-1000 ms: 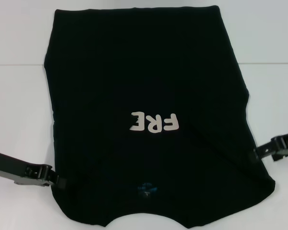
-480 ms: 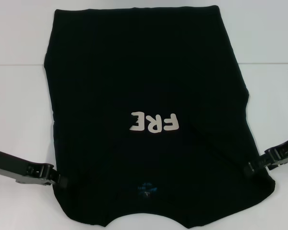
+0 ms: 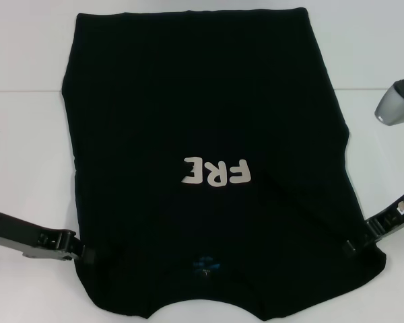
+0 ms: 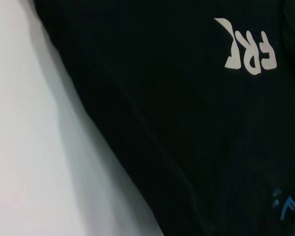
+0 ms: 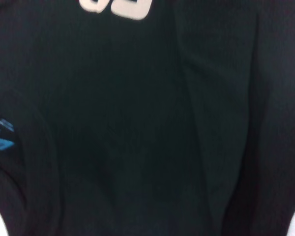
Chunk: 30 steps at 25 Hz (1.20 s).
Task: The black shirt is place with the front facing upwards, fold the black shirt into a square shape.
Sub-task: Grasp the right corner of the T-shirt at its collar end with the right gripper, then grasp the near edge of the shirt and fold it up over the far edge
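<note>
The black shirt (image 3: pixel 209 134) lies flat on the surface (image 3: pixel 27 155), left gripper (image 3: pixel 87 254) and right gripper (image 3: pixel 353 245) at its near corners.

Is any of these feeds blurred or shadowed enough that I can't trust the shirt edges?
Head view: sharp; the large black fabric shirt is crisp against the white table, white lettering readable. Left wrist view: a soft grey shadow borders the shirt edge on the table. Right wrist view: lettering smeared, blue neck label blurred, folds barely separable.

Black shirt (image 3: pixel 202 168) collar within frame
</note>
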Each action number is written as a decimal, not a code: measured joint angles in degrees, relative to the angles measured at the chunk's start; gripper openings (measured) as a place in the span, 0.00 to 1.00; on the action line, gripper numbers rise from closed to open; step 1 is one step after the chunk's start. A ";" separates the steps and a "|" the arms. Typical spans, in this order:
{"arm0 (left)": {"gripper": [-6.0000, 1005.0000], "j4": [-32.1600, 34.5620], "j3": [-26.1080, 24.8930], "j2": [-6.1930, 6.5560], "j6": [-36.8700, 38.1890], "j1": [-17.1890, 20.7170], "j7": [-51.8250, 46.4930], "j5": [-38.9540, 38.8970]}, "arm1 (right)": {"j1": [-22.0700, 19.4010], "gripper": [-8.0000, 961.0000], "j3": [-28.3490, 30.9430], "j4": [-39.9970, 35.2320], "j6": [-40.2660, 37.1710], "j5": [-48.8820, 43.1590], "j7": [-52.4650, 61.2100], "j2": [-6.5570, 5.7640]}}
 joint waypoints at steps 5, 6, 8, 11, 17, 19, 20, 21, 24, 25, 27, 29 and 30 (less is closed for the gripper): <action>0.09 0.00 0.00 0.09 -0.07 -0.07 0.06 0.00 | 0.26 0.80 -3.08 -0.48 0.90 -1.26 1.21 0.59; 0.09 -0.04 0.00 0.09 -0.06 -0.09 0.08 0.00 | 0.34 0.75 -3.31 -0.50 0.93 -1.34 1.25 0.71; 0.09 -0.12 0.00 0.09 0.02 -0.14 0.15 0.00 | 0.49 0.67 -3.50 -0.61 0.97 -1.38 1.27 0.86; 0.09 -0.14 0.00 0.14 0.09 -0.20 0.26 -0.24 | 0.53 0.53 -3.52 -0.82 0.97 -1.40 1.28 0.90; 0.10 -0.20 0.00 0.18 0.18 -0.20 0.40 -0.49 | 0.47 0.23 -3.50 -0.86 0.76 -1.43 1.28 0.88; 0.10 -0.25 0.00 0.18 0.26 -0.20 0.54 -0.50 | 0.42 0.13 -3.43 -0.86 0.65 -1.43 1.28 0.75; 0.10 -0.26 0.00 0.18 0.28 -0.20 0.58 -0.51 | 0.42 0.08 -3.37 -0.86 0.53 -1.43 1.28 0.63; 0.10 -0.33 -0.03 0.26 0.32 -0.18 0.51 -0.55 | 0.42 0.07 -3.32 -0.86 0.41 -1.43 1.27 0.50; 0.11 -0.75 -0.17 0.52 0.51 -0.22 0.33 -0.73 | 0.30 0.04 -3.11 -0.86 0.10 -1.30 1.02 -0.02; 0.11 -1.15 -0.27 0.79 0.72 -0.27 0.28 -1.03 | 0.27 0.04 -3.09 -0.86 -0.17 -1.21 0.88 -0.18; 0.11 -2.30 -0.34 1.44 1.35 -0.37 0.44 -1.94 | 0.11 0.04 -2.99 -1.30 -0.87 -1.12 0.70 -0.52; 0.11 -3.55 -0.36 2.08 2.16 -0.45 0.78 -2.89 | -0.09 0.03 -2.43 -2.15 -1.85 -1.08 0.30 -0.82; 0.11 -4.54 -0.36 2.53 2.73 -0.56 1.07 -3.47 | -0.16 0.03 -1.84 -2.56 -2.56 -1.13 -0.06 -0.93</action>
